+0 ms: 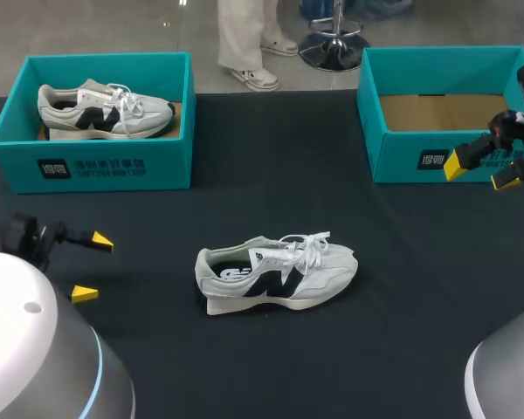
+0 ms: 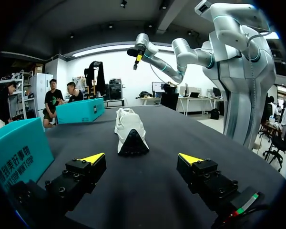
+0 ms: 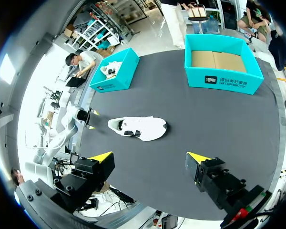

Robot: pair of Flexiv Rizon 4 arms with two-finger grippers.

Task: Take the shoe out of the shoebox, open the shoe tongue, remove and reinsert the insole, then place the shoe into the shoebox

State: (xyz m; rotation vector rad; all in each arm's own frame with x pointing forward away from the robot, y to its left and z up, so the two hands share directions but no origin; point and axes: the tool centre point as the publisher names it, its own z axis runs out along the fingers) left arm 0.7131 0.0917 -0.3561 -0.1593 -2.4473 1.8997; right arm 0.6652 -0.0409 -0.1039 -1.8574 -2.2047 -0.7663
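shoe point(image 1: 275, 272) on mid tabletop point(image 1: 402, 305), outside both boxes | left tool point(image 1: 93, 267) fingers apart, empty, well left of shoe | right tool point(image 1: 480, 173) fingers apart, empty, raised by right box point(image 1: 402, 161) | left box point(image 1: 92, 166) holds second shoe point(image 1: 105, 111)

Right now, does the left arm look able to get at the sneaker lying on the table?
Probably yes. The open left tool faces the heel of the sneaker, with only bare black table between them. The right tool hangs away by the empty shoebox.

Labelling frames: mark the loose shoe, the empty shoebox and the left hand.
loose shoe point(image 1: 275, 278), head view, side panel.
empty shoebox point(image 1: 400, 159), head view, front wall.
left hand point(image 1: 93, 267), head view, midway between fingertips.
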